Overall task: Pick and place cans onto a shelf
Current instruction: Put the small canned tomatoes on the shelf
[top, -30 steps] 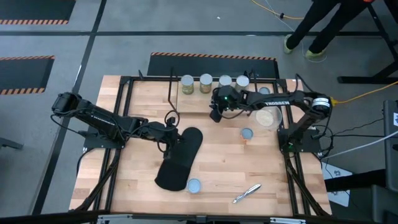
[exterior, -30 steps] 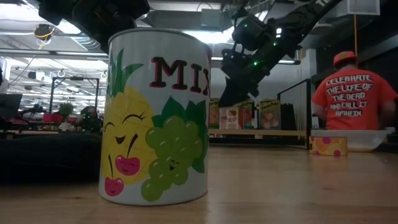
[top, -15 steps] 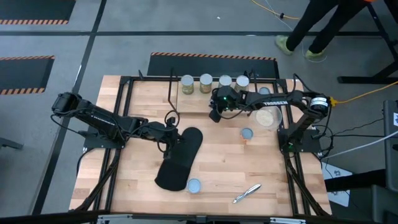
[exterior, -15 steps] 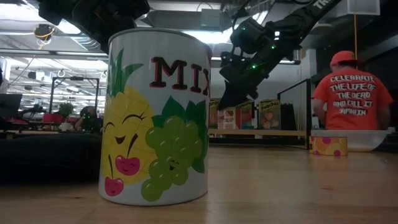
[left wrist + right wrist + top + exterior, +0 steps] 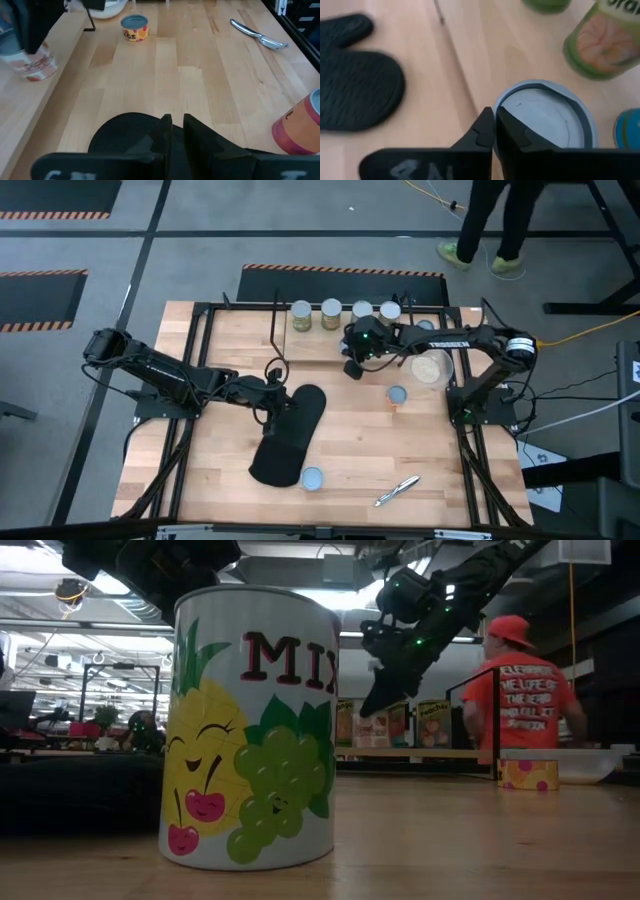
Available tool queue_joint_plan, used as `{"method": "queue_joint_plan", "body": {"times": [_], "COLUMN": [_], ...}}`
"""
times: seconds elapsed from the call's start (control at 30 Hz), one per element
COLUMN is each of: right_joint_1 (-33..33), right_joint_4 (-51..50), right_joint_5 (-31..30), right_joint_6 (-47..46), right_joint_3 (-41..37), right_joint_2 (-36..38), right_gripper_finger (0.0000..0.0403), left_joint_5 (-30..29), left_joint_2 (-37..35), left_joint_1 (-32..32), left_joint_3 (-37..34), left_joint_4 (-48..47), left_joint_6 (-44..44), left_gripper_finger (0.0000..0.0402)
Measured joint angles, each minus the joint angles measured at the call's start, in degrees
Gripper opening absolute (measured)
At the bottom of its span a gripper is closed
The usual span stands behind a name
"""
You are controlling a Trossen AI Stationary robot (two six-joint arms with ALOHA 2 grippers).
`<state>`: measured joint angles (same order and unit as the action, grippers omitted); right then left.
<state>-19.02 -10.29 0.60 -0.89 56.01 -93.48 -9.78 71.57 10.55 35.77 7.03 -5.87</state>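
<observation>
Right gripper (image 5: 352, 370), just pressed together empty, is hovering upper-centre beside the pale-blue-topped tin (image 5: 545, 120) on the wooden shelf (image 5: 310, 345).

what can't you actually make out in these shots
- Low view: the near can fills the foreground and hides the table behind it.
- Low view: the shelf is far off, its cans' labels unreadable.
- Left wrist view: one can is cut by the edge.
- Right wrist view: the right gripper covers part of the pale-blue can top.
</observation>
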Motion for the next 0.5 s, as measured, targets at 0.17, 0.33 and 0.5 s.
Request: {"method": "queue_joint_plan", "body": {"times": [0.17,0.33,0.5], "right_joint_1": [-0.60,-1.47,-3.25], "right_joint_4": [-7.19,-12.19,-12.31], "right_joint_5": [1.41,5.38,13.98], "right_joint_6": [4.62,14.65,22.13], "right_joint_3": [-0.24,-0.29,-0.25], "right_joint_2": [3.98,7.14,7.12], "right_gripper_finger": [0.0008,0.0010,0.0011], "left_joint_5": [0.00,0.00,0.00], "left_joint_2": [0.00,0.00,0.00], "left_joint_1": [0.00,0.00,0.00], "left_joint_3": [0.00,0.00,0.00], "left_joint_4": [0.02,0.00,0.02], "left_joint_6": [0.00,0.00,0.00], "left_gripper_finger": [0.0041,0.0041,0.0041]}}
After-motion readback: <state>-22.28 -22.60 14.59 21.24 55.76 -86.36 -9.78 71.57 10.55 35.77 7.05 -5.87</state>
